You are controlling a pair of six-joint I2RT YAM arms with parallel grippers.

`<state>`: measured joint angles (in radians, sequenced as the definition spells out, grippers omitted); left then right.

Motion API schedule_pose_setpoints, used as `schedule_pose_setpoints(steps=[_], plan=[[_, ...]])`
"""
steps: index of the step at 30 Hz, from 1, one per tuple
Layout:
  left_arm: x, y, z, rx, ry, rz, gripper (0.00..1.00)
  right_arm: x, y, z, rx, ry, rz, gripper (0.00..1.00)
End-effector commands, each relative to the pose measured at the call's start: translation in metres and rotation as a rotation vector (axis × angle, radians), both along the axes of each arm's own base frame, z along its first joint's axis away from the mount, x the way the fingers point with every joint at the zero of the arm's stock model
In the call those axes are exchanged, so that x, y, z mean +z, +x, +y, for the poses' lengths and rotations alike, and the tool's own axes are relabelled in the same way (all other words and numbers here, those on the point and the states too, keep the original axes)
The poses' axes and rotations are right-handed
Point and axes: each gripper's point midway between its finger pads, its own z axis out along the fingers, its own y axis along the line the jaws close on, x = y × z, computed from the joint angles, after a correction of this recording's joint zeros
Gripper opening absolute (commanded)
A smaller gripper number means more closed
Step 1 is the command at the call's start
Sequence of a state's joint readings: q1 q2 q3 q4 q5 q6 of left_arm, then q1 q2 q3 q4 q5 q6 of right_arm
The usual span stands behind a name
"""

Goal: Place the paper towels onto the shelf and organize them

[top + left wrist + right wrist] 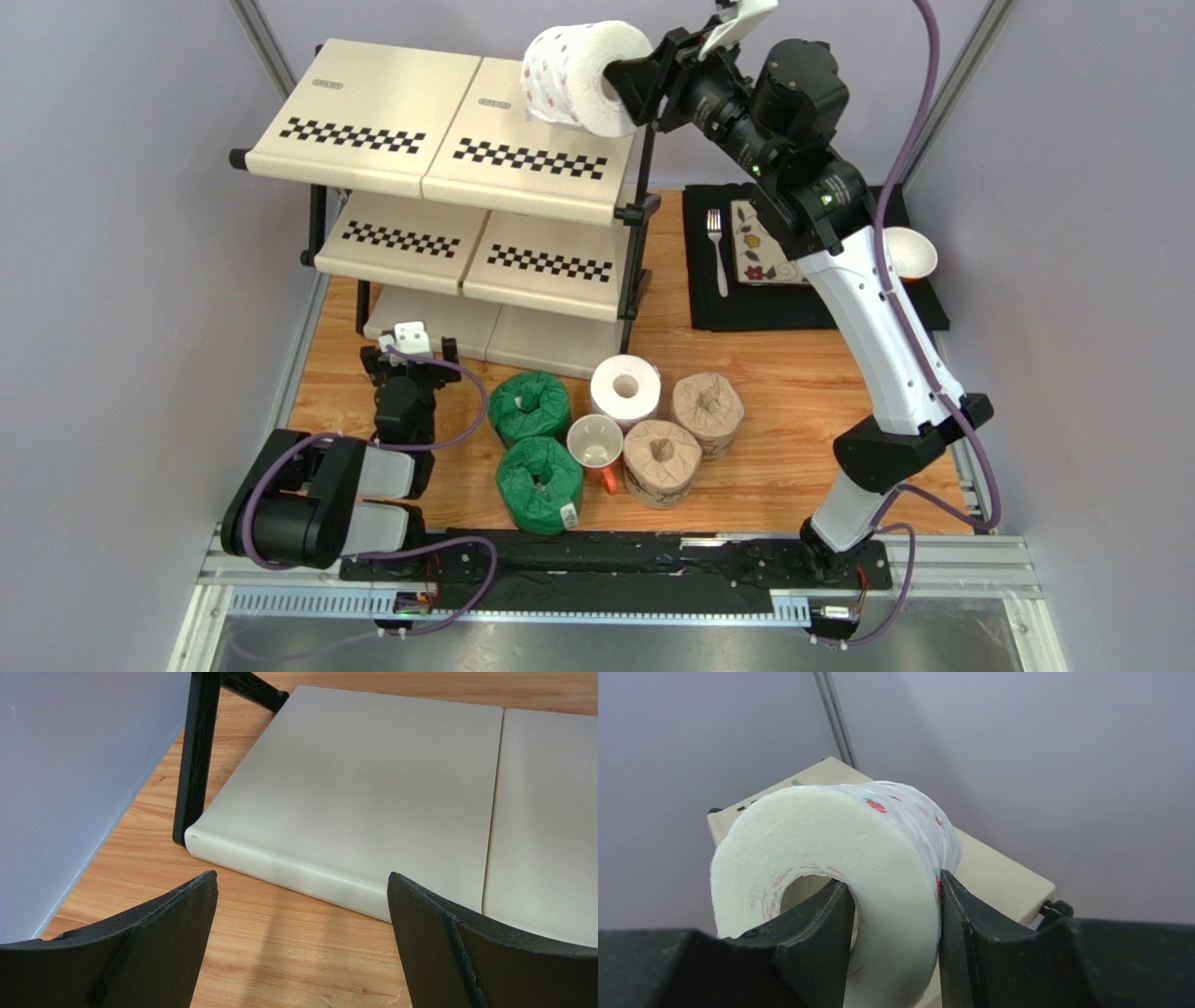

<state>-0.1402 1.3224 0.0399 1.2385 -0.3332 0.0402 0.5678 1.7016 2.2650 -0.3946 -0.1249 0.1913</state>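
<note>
A white paper towel roll with red floral print (pixel 575 77) hangs in the air over the right end of the shelf's top tier (pixel 421 119). My right gripper (pixel 634 73) is shut on it, one finger inside the core and one on the outer wrap (pixel 894 880). Five more rolls stand on the table in front of the shelf: two green (pixel 529 406) (pixel 539 485), one white (pixel 626 388), two tan (pixel 709 410) (pixel 661 462). My left gripper (pixel 408 340) is open and empty, low by the bottom tier's front left corner (pixel 365 791); its midpoint (pixel 302 876) is over bare wood.
A white mug with a red handle (pixel 596 445) sits among the rolls. A black placemat (pixel 701 287) at the back right carries a fork (pixel 717 245), and a white bowl (pixel 912 252) sits at its right end. Grey walls close in both sides. A black shelf post (pixel 196 756) stands close to my left gripper.
</note>
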Motion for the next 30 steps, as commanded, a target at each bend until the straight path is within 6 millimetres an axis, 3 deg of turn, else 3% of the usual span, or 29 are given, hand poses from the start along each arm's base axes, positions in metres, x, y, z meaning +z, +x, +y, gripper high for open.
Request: schedule_pose_setpoints(steps=[1, 6, 17, 30], plan=[[-0.072, -0.073, 0.010, -0.004, 0.024, 0.204, 0.99, 0.054, -0.036, 0.013, 0.101, 0.055, -0.178, 0.24], [-0.072, -0.073, 0.010, -0.004, 0.024, 0.205, 0.99, 0.045, -0.033, 0.030, 0.118, 0.039, -0.165, 0.24], [-0.072, -0.073, 0.010, -0.005, 0.023, 0.204, 0.99, 0.027, -0.014, 0.044, 0.060, 0.006, -0.132, 0.25], [-0.072, -0.073, 0.010, -0.004, 0.024, 0.204, 0.99, 0.023, -0.014, 0.048, 0.074, 0.002, -0.129, 0.61]])
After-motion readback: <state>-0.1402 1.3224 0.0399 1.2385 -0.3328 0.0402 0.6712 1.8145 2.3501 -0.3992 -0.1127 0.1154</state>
